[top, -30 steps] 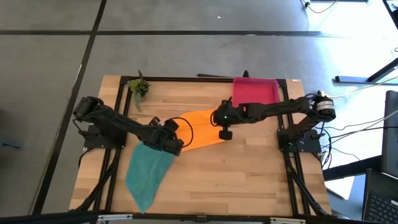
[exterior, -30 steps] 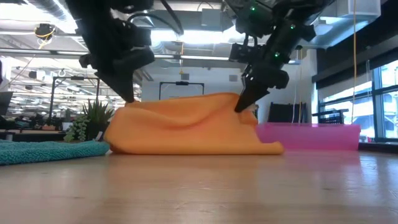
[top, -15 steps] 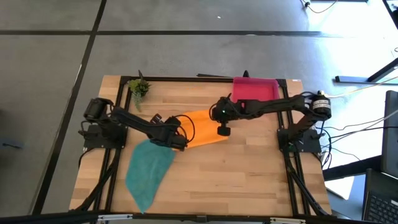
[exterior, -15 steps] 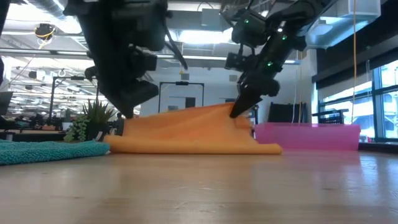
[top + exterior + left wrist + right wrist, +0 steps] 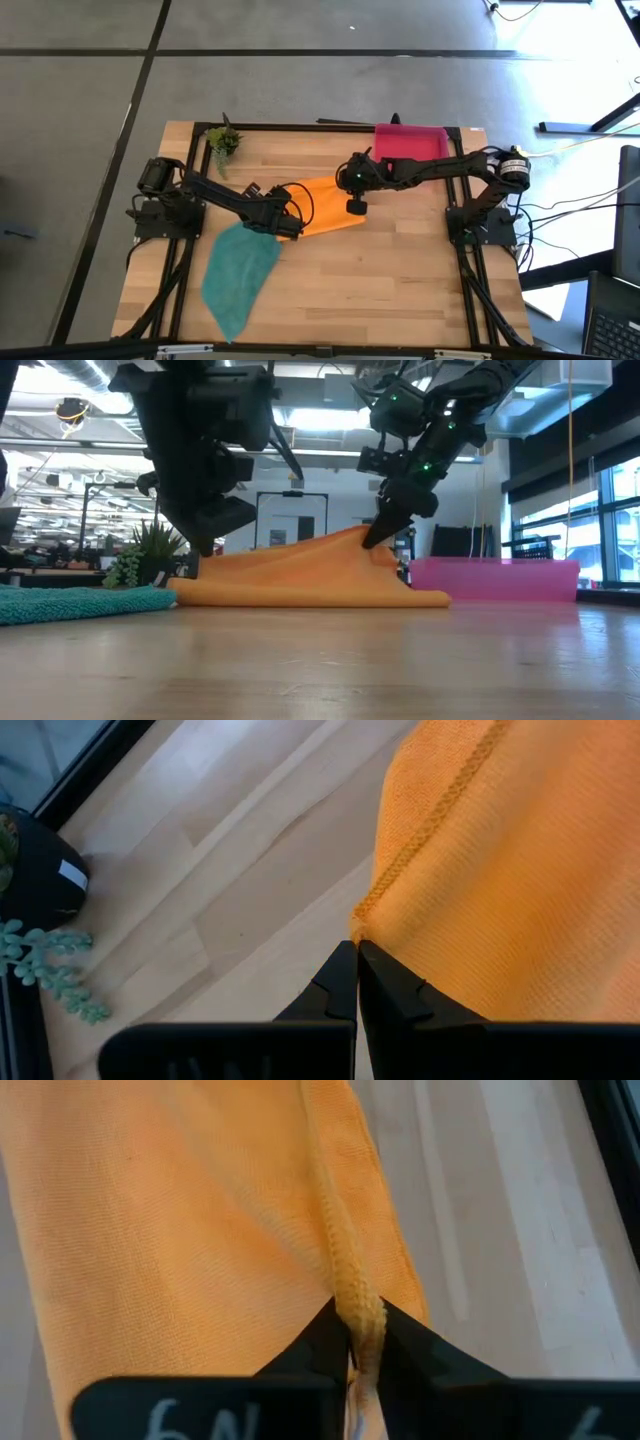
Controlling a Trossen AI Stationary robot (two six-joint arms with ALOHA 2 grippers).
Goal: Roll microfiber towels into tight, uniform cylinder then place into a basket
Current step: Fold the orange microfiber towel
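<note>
Soft cloth on pale wood, hard matt black all round

The orange towel [image 5: 180,1210] was seen as finely knit, matt cloth with a stitched hem; the teal towel [image 5: 238,275] looked fluffier and rougher. The table [image 5: 400,270] was made of smooth, faintly shiny wood planks, the basket [image 5: 410,146] of slightly glossy pink plastic.

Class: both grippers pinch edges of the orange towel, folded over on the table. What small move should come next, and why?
Probably lower the right gripper and release: it grips the towel's hem, lifted over the lower layer, while the left gripper pins the other end. Laying it flat would finish the fold.
</note>
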